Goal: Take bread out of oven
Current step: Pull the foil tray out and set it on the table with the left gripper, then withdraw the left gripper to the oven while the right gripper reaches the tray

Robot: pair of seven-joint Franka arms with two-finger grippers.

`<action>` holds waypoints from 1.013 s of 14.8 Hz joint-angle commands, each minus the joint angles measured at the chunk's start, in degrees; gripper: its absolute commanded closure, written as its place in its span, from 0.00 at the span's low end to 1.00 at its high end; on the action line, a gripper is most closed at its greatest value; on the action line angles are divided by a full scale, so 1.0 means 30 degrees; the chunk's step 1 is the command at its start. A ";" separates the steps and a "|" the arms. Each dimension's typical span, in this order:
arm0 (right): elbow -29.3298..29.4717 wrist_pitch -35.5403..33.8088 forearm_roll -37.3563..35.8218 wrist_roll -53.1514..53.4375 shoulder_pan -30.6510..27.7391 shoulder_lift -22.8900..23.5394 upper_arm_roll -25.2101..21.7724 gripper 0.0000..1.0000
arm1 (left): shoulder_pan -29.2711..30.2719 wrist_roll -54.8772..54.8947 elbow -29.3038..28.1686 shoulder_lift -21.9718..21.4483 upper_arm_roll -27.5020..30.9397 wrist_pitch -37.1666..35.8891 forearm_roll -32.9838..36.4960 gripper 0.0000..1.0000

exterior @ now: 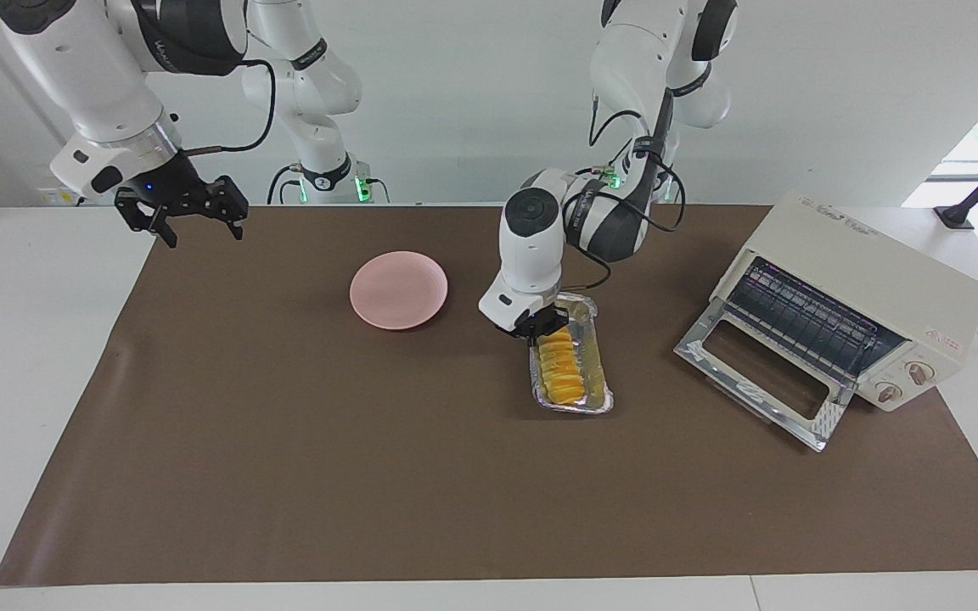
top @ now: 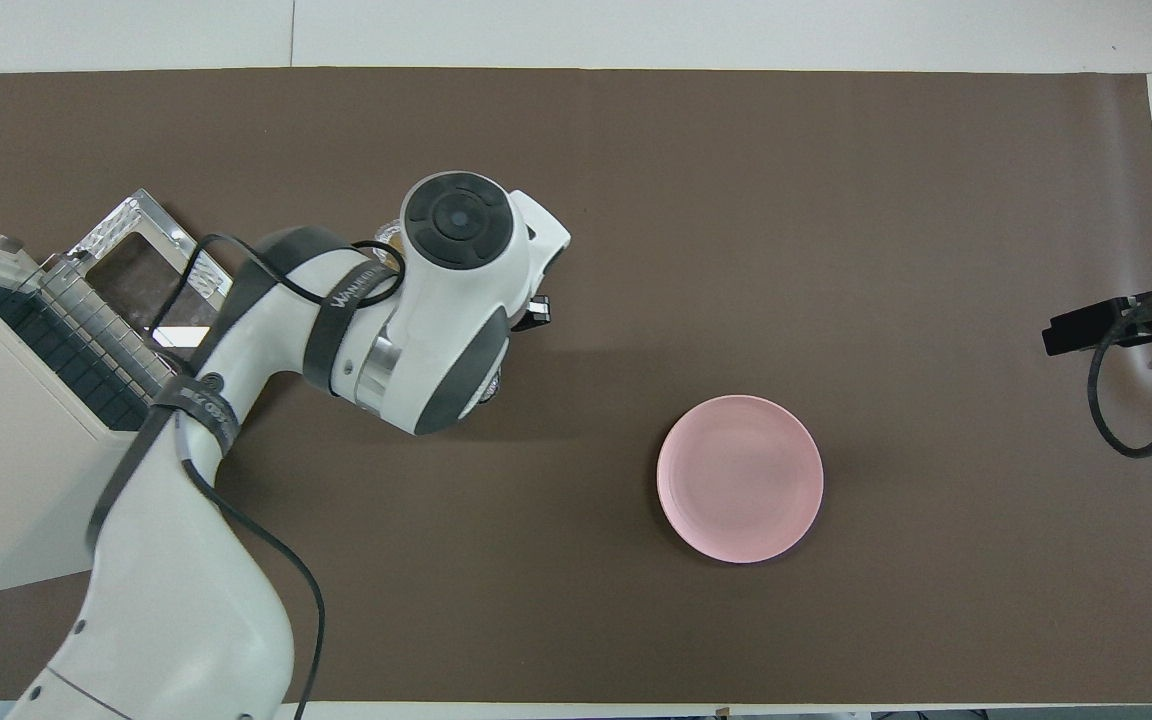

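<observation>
The bread (exterior: pixel 561 370), a ridged golden-orange loaf, lies in a silver foil tray (exterior: pixel 598 378) out of the oven (exterior: pixel 871 293), low over the brown mat between the oven and the pink plate (exterior: pixel 398 289). I cannot tell whether the tray touches the mat. My left gripper (exterior: pixel 540 327) is shut on the tray's end nearest the robots. The oven door (exterior: pixel 761 383) hangs open and the wire rack (exterior: pixel 812 321) is bare. In the overhead view the left arm hides the bread. My right gripper (exterior: pixel 196 222) waits open in the air over the middle of the mat's edge at the right arm's end.
The pink plate (top: pixel 740 478) sits on the mat toward the right arm's end. The oven (top: pixel 6 430) stands at the left arm's end, angled, with its door (top: pixel 136 260) flat on the mat. A cable trails from the oven.
</observation>
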 commanded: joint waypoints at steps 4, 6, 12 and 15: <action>-0.0014 -0.0310 -0.0048 0.0110 -0.0277 -0.0164 0.0207 0.00 | -0.0170 -0.0669 0.0051 -0.0123 0.0472 0.0537 -0.1086 0.00; -0.0014 -0.0281 -0.0048 0.0110 -0.0219 -0.0164 0.0207 0.00 | 0.0033 -0.0669 0.0198 -0.0472 0.0620 0.0273 -0.1087 0.00; -0.0014 -0.0076 0.0069 0.1334 0.0073 -0.0164 0.0499 0.00 | 0.5563 -0.0028 0.0227 -0.3958 0.0620 -0.3062 -0.1087 0.00; -0.0014 0.0042 0.0069 0.4026 0.2146 -0.0134 0.0735 0.00 | 0.8344 0.2662 0.0169 -0.5362 0.0620 -0.5289 -0.1087 0.00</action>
